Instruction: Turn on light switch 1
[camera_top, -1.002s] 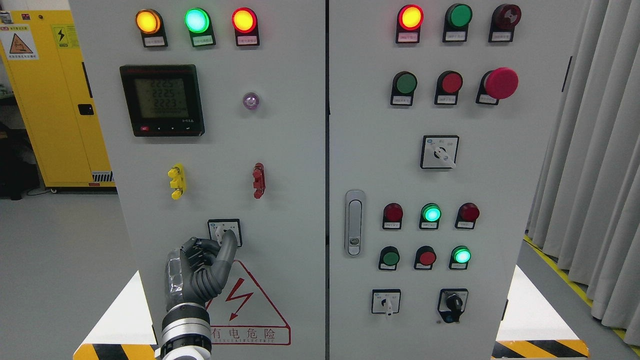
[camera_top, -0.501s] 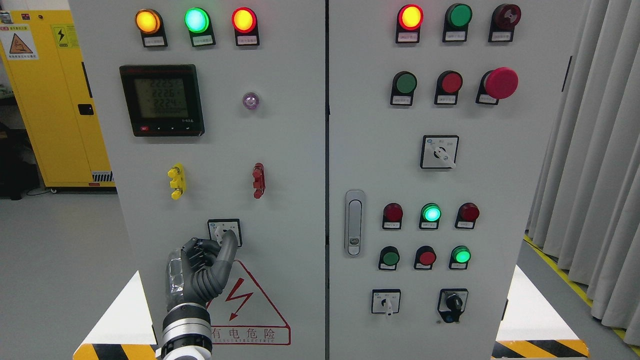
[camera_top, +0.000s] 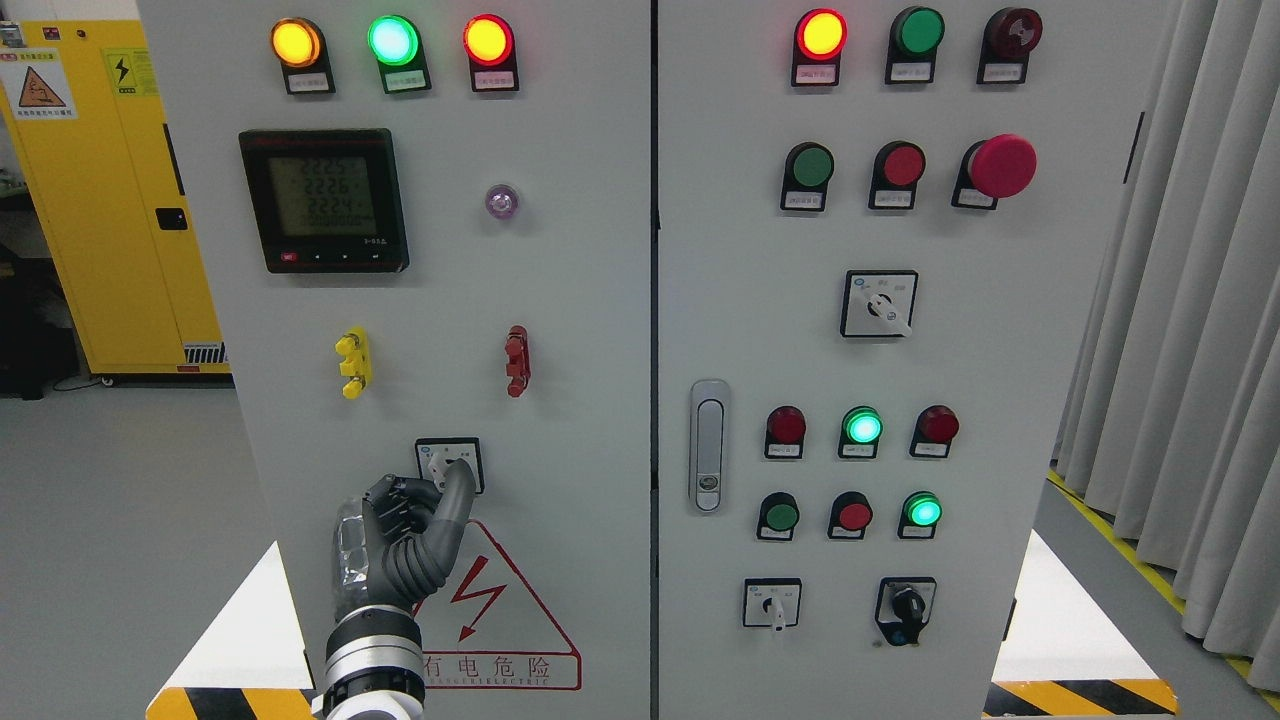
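Here my dark fingers (camera_top: 452, 497) pinch the small white knob of the square black-framed rotary switch (camera_top: 449, 463), low on the grey metal cabinet door (camera_top: 560, 300). Below my left hand (camera_top: 400, 540), a red triangle sign (camera_top: 500, 625) reads "有电危险".
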